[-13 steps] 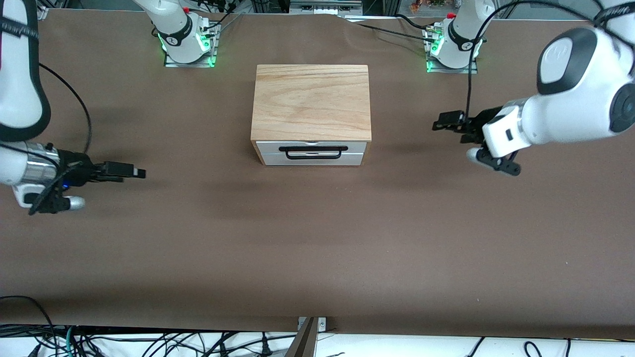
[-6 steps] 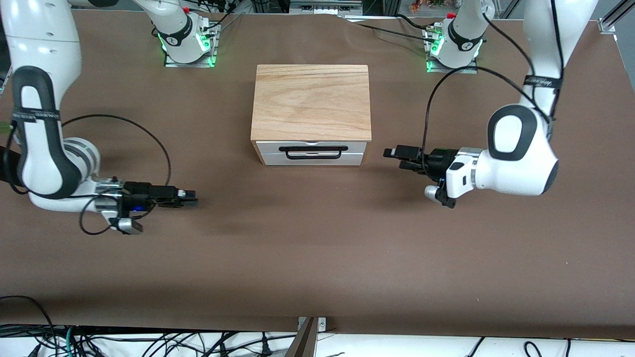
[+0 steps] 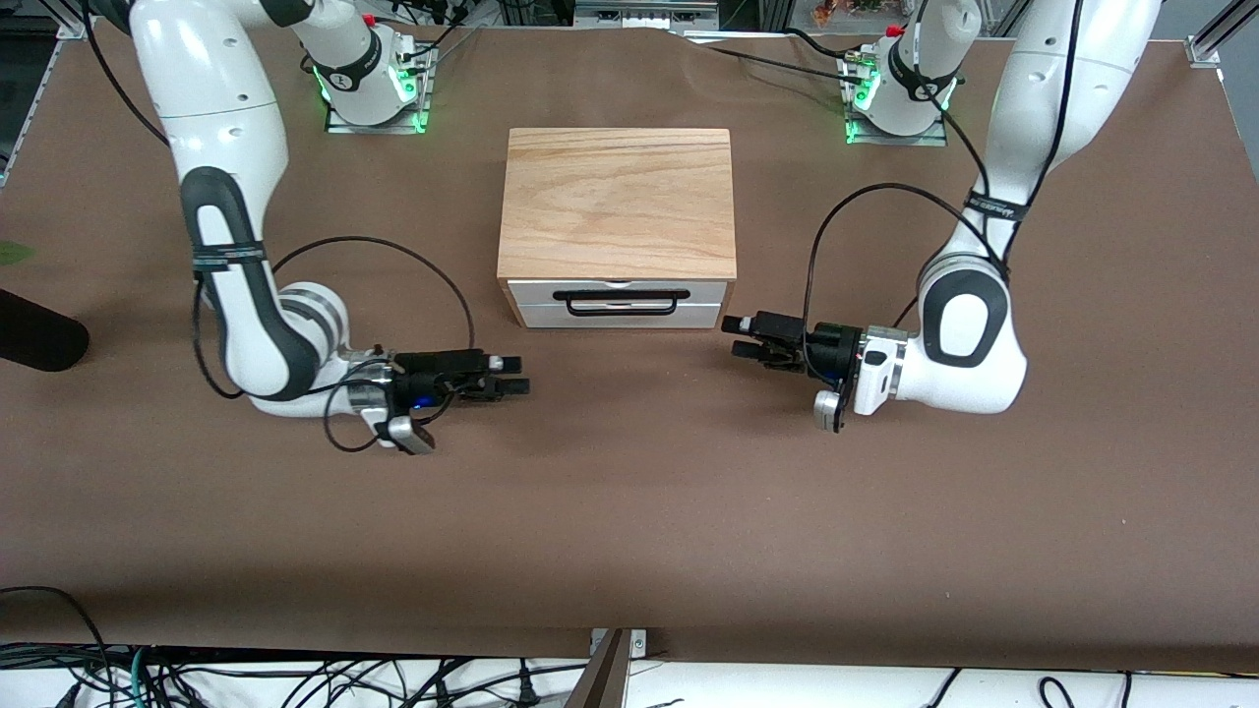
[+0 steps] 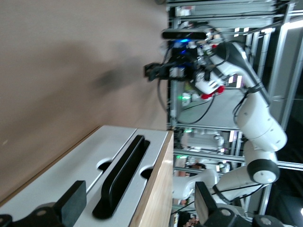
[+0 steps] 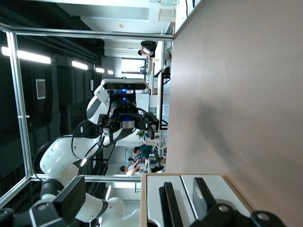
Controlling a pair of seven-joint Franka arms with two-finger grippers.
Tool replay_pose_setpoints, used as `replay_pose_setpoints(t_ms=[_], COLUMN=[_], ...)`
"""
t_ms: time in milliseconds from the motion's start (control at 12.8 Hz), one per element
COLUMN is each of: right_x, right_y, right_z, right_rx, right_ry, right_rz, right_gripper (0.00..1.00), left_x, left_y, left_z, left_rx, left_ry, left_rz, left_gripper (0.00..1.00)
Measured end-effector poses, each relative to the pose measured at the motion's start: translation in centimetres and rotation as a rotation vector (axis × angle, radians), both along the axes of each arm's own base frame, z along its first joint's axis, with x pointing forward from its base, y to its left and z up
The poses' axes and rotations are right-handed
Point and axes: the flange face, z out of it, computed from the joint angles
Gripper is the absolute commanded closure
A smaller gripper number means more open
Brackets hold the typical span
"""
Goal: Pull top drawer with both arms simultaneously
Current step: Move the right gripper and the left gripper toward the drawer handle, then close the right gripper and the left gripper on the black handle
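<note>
Fingers (image 3: 740, 324) of your left gripper (image 3: 740, 337) stand apart with nothing between them; in the left wrist view the two pads (image 4: 73, 201) frame the drawer fronts with a wide gap. Your left gripper hangs low over the brown table (image 3: 629, 511), level with the front of the box (image 3: 618, 202) and just off its corner toward the left arm's end, pointing along the table toward the drawers. It touches nothing.

Fingers (image 3: 509, 364) of your right gripper (image 3: 514, 376) are likewise parted and empty; the right wrist view shows one pad (image 5: 71, 198) well clear of the other. Your right gripper hangs over bare table toward the right arm's end, pointing toward the middle of the table, and sits apart from the box.

You will find the top drawer (image 3: 618, 290) fully in, its white front flush under the wood-grain lid and facing the front camera. Its black bar handle (image 3: 620, 294) is untouched. The lower drawer (image 3: 620, 316) is closed directly beneath it. Your box stands at mid-table between the two arm bases.
</note>
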Motion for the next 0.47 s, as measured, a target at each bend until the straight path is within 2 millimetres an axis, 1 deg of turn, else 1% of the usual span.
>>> replay_pose_setpoints(t_ms=[156, 235, 313, 391, 469], right_x=[-0.9, -1.5, -2.3, -3.3, -4.4], right_y=[0.6, 0.9, 1.4, 2.4, 3.7], right_z=[-1.3, -2.1, -2.9, -3.7, -4.5], right_rx=[-0.004, -0.006, -0.005, 0.004, 0.019], right_ry=[0.008, 0.013, 0.014, 0.02, 0.021], right_rz=[0.012, 0.02, 0.028, 0.032, 0.033], right_gripper=[0.0, 0.0, 0.0, 0.0, 0.0], left_x=[-0.6, -1.1, -1.8, -2.7, -3.5], left_y=[-1.5, -2.4, -3.4, -4.3, -5.1], left_z=[-2.2, -3.1, -3.9, -4.6, -5.2], left_rx=[-0.054, -0.082, -0.109, -0.129, -0.139], left_ry=[0.02, 0.044, 0.073, 0.099, 0.117], left_rz=[0.009, 0.014, 0.02, 0.022, 0.013], left_gripper=[0.02, 0.02, 0.05, 0.09, 0.21])
